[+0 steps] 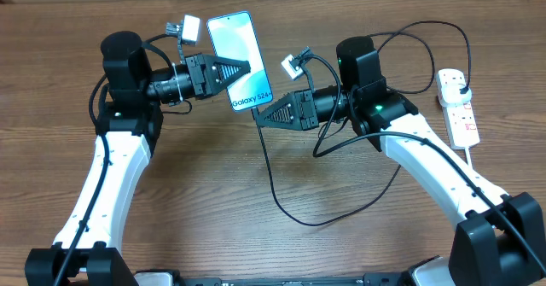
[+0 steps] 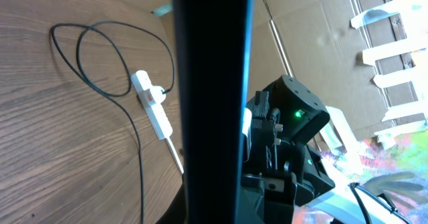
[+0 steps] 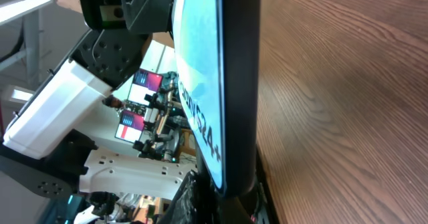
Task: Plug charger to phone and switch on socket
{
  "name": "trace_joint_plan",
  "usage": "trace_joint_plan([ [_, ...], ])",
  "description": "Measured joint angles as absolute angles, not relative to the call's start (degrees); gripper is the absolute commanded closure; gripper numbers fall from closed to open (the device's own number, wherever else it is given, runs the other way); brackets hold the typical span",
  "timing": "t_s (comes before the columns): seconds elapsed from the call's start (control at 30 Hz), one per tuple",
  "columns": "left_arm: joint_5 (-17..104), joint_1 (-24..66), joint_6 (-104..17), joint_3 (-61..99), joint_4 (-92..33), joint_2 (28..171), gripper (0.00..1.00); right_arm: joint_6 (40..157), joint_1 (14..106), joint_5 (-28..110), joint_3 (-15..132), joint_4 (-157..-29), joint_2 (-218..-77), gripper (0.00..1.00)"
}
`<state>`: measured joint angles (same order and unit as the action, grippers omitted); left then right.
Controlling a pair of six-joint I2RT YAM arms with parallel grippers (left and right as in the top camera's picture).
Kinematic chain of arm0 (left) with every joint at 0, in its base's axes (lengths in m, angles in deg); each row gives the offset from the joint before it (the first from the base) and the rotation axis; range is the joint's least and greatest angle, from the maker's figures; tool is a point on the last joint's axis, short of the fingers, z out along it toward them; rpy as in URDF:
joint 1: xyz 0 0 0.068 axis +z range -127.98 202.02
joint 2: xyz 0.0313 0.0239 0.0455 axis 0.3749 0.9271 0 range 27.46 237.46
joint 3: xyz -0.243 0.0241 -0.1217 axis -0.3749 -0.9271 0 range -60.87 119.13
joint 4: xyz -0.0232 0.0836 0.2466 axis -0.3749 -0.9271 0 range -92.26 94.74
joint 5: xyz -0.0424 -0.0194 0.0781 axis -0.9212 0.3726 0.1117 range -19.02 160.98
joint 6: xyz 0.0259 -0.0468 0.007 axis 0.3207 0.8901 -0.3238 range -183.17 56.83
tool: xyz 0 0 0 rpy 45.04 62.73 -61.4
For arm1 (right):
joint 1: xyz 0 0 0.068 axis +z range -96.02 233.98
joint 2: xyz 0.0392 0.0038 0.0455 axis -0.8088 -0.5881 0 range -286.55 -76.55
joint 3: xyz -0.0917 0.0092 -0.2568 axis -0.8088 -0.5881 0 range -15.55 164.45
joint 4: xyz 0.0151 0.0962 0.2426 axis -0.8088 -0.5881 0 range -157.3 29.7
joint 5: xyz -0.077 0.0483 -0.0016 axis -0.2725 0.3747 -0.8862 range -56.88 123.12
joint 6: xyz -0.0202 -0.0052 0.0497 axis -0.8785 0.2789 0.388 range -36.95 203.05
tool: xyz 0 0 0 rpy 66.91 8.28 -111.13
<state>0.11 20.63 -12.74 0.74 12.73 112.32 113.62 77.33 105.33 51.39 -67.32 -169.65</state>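
Now the left gripper [image 1: 246, 67] is clamped on the phone [image 1: 241, 60], holding it over the surface [image 1: 205, 192]. The right gripper [image 1: 261, 118] is squeezed tight at the phone's bottom end, likely on the charger [image 1: 281, 202] tip. Plugging in looks like the step in hand. Next comes a straight, gentle push. The overhead view shows the socket [image 1: 461, 111], far off to the right. The right wrist view shows the phone's edge and part of its screen.

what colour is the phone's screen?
The phone screen is light blue-teal with dark "Galaxy S24+" text; the overhead view shows it best.
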Motion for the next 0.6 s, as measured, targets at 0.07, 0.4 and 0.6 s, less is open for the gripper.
trace_joint_plan([
  [0.07, 0.1, 20.6, -12.7, 0.8, 12.7, 112.3, 0.96, 114.6, 77.3, 105.4, 51.4, -66.8, -169.7, 0.96],
  [0.4, 0.2, 20.9, -12.7, 0.9, 12.9, 112.3, 0.96, 117.3, 77.4, 104.7, 51.4, -64.7, -169.7, 0.96],
  [0.6, 0.2, 20.9, -12.7, 1.0, 12.9, 112.3, 0.96, 117.6, 77.4, 104.5, 51.4, -64.4, -169.7, 0.96],
])
